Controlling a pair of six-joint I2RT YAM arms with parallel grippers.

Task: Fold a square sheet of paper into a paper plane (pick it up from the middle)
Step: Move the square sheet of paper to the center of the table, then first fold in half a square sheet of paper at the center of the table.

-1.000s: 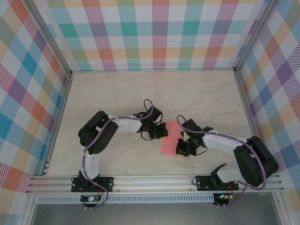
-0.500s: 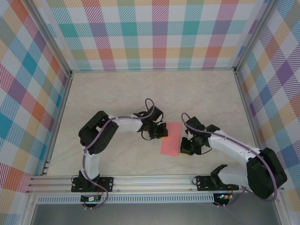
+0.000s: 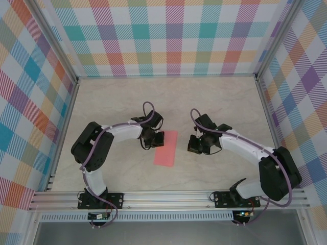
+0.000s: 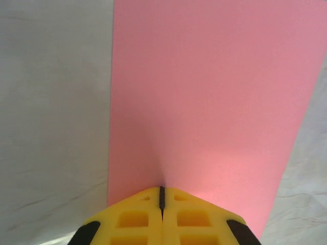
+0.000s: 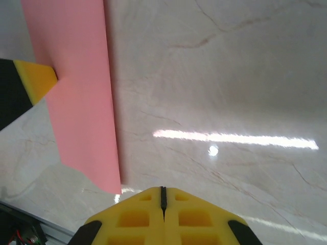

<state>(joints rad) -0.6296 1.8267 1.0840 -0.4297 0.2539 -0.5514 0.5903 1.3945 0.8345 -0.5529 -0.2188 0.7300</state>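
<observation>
Salmon-pink sheet of thin paper [image 3: 166, 148]: shows as narrow strip, mid-table toward near edge, long side running slantwise away from my bases. My left gripper [image 4: 162, 190]: yellow fingers pressed together, tips pinching sheet at its left long edge, small pucker at tip. My right gripper [image 5: 163, 190]: fingers pressed together, holding nothing, apart from sheet, which lies to its left, above pale marble-look tabletop [image 3: 219, 102].

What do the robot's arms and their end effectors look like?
The left arm and right arm have white shells and black joints; a purple cable runs along each. The left end effector and right end effector have yellow fingers with cut-out pockets and black patches.
</observation>
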